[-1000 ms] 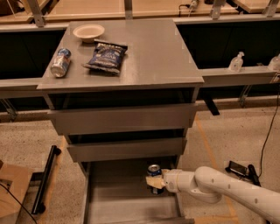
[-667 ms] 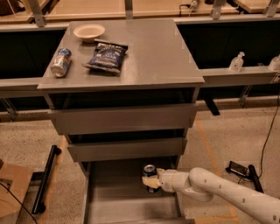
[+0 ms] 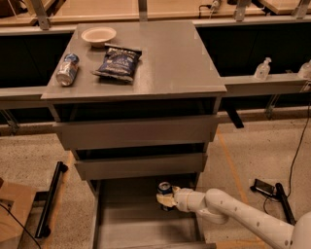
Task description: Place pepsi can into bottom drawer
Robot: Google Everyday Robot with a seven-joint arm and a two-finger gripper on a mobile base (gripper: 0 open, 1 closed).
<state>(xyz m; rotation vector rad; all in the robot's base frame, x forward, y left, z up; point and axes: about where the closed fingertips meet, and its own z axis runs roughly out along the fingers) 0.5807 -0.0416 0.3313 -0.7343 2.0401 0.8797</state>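
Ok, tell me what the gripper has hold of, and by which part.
The gripper holds the pepsi can upright, clasped around the sides of its lower body. The can's silver top shows above the grip, over the open bottom drawer.

The small dark blue pepsi can (image 3: pixel 164 187), clasped by the white two-finger gripper (image 3: pixel 165 199), has been carried slightly further left above the far right part of the wide grey bottom drawer (image 3: pixel 131 220)

Robot lab, workbenches (image 3: pixel 97 10), floor cables (image 3: pixel 300 141), jaws holding pepsi can (image 3: pixel 164 186) over bottom drawer (image 3: pixel 141 221)
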